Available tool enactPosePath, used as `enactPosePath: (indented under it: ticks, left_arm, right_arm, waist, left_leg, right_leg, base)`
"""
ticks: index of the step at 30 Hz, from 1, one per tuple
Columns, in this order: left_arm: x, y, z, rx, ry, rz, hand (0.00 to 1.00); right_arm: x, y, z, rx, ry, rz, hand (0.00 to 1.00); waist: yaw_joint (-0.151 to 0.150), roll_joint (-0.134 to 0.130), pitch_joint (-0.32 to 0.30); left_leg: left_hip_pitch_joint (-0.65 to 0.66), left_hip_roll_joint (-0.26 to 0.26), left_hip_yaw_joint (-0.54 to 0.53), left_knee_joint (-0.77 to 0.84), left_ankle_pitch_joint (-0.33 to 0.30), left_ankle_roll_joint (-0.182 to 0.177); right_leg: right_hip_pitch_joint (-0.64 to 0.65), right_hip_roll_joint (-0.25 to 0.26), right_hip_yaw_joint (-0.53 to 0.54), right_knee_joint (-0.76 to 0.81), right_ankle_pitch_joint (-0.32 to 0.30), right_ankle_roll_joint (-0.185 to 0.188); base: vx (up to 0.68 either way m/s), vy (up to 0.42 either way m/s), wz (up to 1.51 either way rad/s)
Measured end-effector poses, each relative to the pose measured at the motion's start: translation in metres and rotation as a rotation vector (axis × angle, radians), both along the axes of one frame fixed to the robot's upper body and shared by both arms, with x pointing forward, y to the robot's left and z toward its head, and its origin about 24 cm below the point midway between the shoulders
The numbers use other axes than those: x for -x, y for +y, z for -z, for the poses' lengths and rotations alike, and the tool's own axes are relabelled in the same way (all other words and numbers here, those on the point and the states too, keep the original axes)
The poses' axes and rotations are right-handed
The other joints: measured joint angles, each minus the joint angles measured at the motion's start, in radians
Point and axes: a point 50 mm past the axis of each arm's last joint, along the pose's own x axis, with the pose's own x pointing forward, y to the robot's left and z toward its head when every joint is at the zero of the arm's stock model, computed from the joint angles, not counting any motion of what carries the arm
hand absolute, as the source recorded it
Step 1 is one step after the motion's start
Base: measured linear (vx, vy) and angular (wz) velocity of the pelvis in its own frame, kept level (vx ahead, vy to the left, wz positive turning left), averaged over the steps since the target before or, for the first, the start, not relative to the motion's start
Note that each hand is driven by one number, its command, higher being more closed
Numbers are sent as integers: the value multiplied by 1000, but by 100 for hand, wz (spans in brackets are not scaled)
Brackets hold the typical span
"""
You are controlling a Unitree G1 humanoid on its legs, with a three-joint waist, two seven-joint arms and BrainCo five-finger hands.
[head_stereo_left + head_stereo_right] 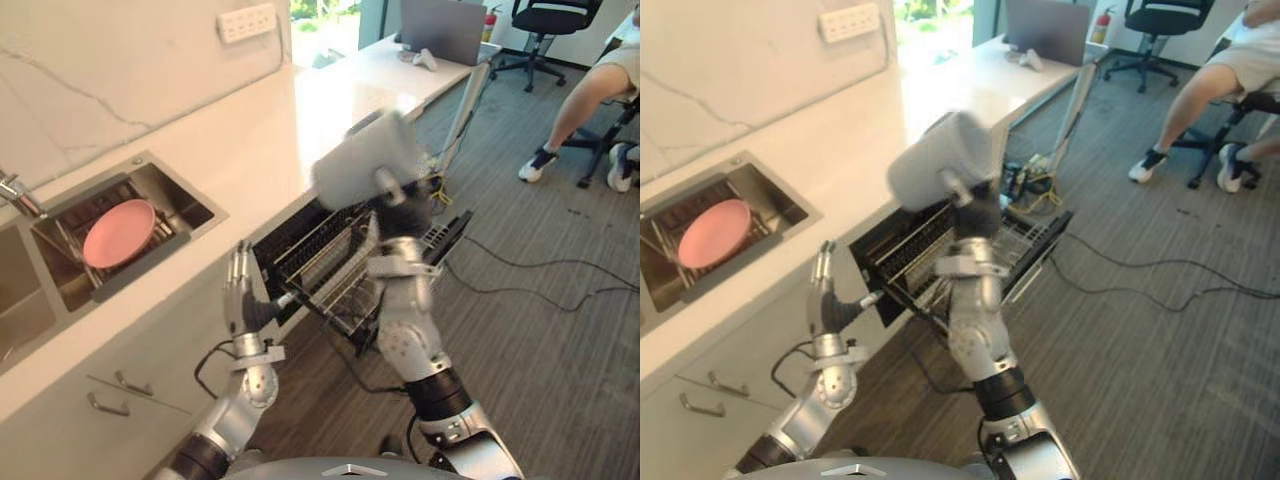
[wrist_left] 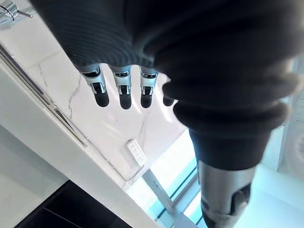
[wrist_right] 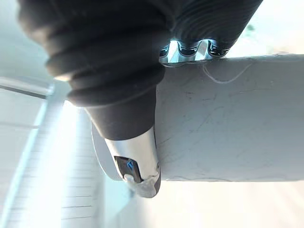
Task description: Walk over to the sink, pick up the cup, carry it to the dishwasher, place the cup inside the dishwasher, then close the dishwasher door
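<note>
Plain white countertop (image 1: 250,130) runs above an open dishwasher (image 1: 292,232) on a striped grey carpet floor (image 1: 540,330).

Cup (image 1: 365,158): pale grey, matte and cylindrical, with fine hairline marks on its wall in the right wrist view. It is tilted and held in the air above the dishwasher, well above the countertop. Its inside cannot be seen.

Right hand (image 1: 404,212): directly above the dishwasher, with the fingers (image 3: 190,50) and the thumb clamped on opposite sides of the cup's wall.

Left hand (image 1: 238,292): upright just beside the dishwasher's near edge, with the fingers straight and side by side, holding nothing.

Containers: the dishwasher holds 1 wire rack (image 1: 340,275), pulled out over the lowered door (image 1: 447,232). The steel sink (image 1: 185,195), set in the countertop a short way from the dishwasher, holds a dark drainer carrying 1 pink plate (image 1: 118,232).

Background: beyond the dishwasher, 1 laptop (image 1: 440,28) stands on a white desk, and a seated person's legs (image 1: 575,95) show beside an office chair.
</note>
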Motion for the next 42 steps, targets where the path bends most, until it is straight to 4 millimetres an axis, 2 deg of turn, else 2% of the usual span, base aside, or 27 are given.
enactPosePath:
  ticks: [3, 7, 10, 12, 14, 16, 17, 19, 21, 22, 26, 28, 29, 30, 31, 32, 33, 35, 37, 38, 41, 42]
  left_arm:
    - [-3, 4, -3, 10, -12, -17, 0]
    - [-4, -2, -5, 84, -11, 9, 0]
    - [-5, -11, -1, 226, 91, 150, 0]
    - [-1, -24, 7, 330, 211, 316, 0]
    - [16, -43, 23, 440, 407, 563, 0]
    - [32, -56, 37, 521, 558, 702, 0]
    - [41, -60, 48, 566, 656, 748, 0]
    - [52, -55, 67, 582, 781, 744, 0]
    - [69, -32, 95, 540, 921, 646, 0]
    - [72, -24, 101, 524, 950, 611, 0]
    - [102, 35, 143, 339, 1177, 315, 0]
    - [98, 59, 149, 292, 1226, 175, 0]
    - [99, 78, 155, 289, 1258, 66, 0]
    - [112, 98, 161, 280, 1309, -59, 0]
    - [120, 106, 165, 285, 1344, -119, 0]
    - [139, 120, 170, 295, 1417, -232, 0]
    - [149, 127, 172, 293, 1454, -282, 0]
    - [178, 143, 174, 304, 1533, -411, 0]
    - [185, 147, 173, 322, 1531, -463, 0]
    - [183, 147, 173, 334, 1520, -475, 0]
    - [170, 151, 170, 391, 1454, -505, 0]
    - [164, 155, 168, 424, 1421, -526, 0]
  right_arm:
    - [2, -20, 2, -40, -6, 85, 100]
    - [8, -46, 10, -61, 10, 194, 100]
    - [15, -71, 17, -31, 32, 297, 100]
    - [19, -87, 19, 8, 48, 376, 100]
    - [23, -104, 24, 97, 100, 461, 100]
    - [23, -115, 32, 186, 160, 515, 100]
    - [22, -124, 40, 236, 210, 544, 100]
    - [21, -136, 54, 294, 301, 570, 100]
    - [19, -148, 76, 389, 436, 596, 100]
    - [18, -151, 81, 417, 471, 598, 100]
    - [16, -152, 118, 526, 647, 533, 100]
    - [15, -148, 127, 566, 687, 498, 100]
    - [13, -142, 130, 583, 694, 463, 100]
    - [10, -135, 131, 620, 687, 440, 100]
    - [10, -134, 131, 628, 685, 438, 100]
    - [9, -133, 131, 645, 689, 439, 100]
    - [7, -133, 131, 656, 691, 441, 100]
    - [-3, -134, 132, 656, 713, 442, 100]
    - [-15, -135, 129, 650, 720, 444, 100]
    - [-25, -135, 124, 649, 716, 446, 100]
    - [-47, -137, 105, 678, 702, 449, 100]
    - [-58, -137, 94, 709, 698, 450, 100]
  waist:
    - [-20, 0, 0]
    - [-21, -2, 1]
    - [-24, -7, 4]
    - [-24, -8, 5]
    - [-32, -10, 6]
    - [-39, -13, 8]
    - [-41, -19, 12]
    - [-41, -20, 13]
    - [-44, -26, 16]
    - [-42, -25, 16]
    - [-23, -30, 19]
    - [-12, -38, 25]
    - [0, -42, 27]
    - [7, -46, 30]
    - [10, -50, 33]
    - [18, -60, 39]
    - [20, -67, 43]
    - [34, -97, 82]
    - [54, -126, 120]
    - [75, -139, 140]
    - [106, -139, 206]
    - [130, -135, 233]
  left_leg:
    - [0, 1, 7, -1, -1, 0]
    - [3, 2, 25, -2, -8, -1]
    - [0, 2, 25, -2, -9, -2]
    - [-1, 2, 25, -2, -11, -2]
    - [-2, 2, 25, -2, -15, -3]
    - [-3, 2, 24, -2, -16, -3]
    - [-5, 3, 23, -1, -17, -3]
    - [-11, 4, 17, 1, -18, -3]
    - [-36, 5, -10, 12, -18, -2]
    - [-40, 5, -15, 16, -18, -2]
    - [-73, 5, -60, 37, -20, -2]
    - [-87, 2, -88, 40, -17, -3]
    - [-86, 2, -91, 40, -15, -4]
    - [-87, 3, -94, 36, -15, -4]
    - [-88, 3, -95, 35, -15, -4]
    - [-96, 3, -102, 35, -14, -4]
    - [-103, 2, -109, 36, -13, -4]
    - [-128, 2, -140, 39, -4, -4]
    - [-168, 1, -164, 57, -1, -4]
    - [-199, -1, -177, 81, 0, -2]
    - [-267, -5, -226, 151, -5, 3]
    - [-303, -4, -247, 183, -10, 4]
  right_leg:
    - [-1, 1, 5, 0, -1, 1]
    - [-9, 2, 23, 0, -1, 2]
    - [-11, 2, 24, 0, -1, 3]
    - [-13, 2, 24, 0, -2, 4]
    - [-13, 2, 23, 0, -5, 8]
    - [-13, 2, 23, 0, -6, 9]
    - [-13, 2, 22, 0, -7, 10]
    - [-14, 2, 16, 0, -9, 13]
    - [-13, 1, -8, 0, -14, 15]
    - [-14, 2, -12, 0, -14, 14]
    - [-5, 1, -56, 0, -16, 14]
    - [3, -1, -82, 0, -17, 14]
    - [7, -1, -88, 0, -18, 13]
    - [7, 0, -88, 0, -19, 14]
    - [6, 0, -89, 0, -20, 14]
    - [4, 0, -94, 0, -24, 15]
    - [3, 0, -102, 0, -26, 16]
    - [2, 2, -129, 0, -33, 18]
    - [-12, 3, -149, 2, -32, 17]
    - [-31, 3, -154, 8, -25, 8]
    - [-39, 2, -171, 24, -25, 9]
    - [-49, 5, -169, 29, -27, 11]
  base:
    - [-19, 10, -6]
    - [-6, 14, -13]
    - [0, 0, 0]
    - [0, 0, 0]
    - [0, 0, 0]
    - [0, 0, 0]
    - [6, 8, 4]
    - [-8, 3, 11]
    - [-18, -4, 27]
    - [-11, -2, 26]
    - [-9, 3, 31]
    - [-24, 8, 38]
    - [-36, 6, 12]
    - [-44, 4, 6]
    - [-33, 1, 5]
    - [-22, 3, 12]
    - [-17, 0, 28]
    - [-42, -4, 37]
    - [-57, 7, 37]
    - [-29, 24, 37]
    - [-41, 45, 49]
    - [-75, 52, 35]
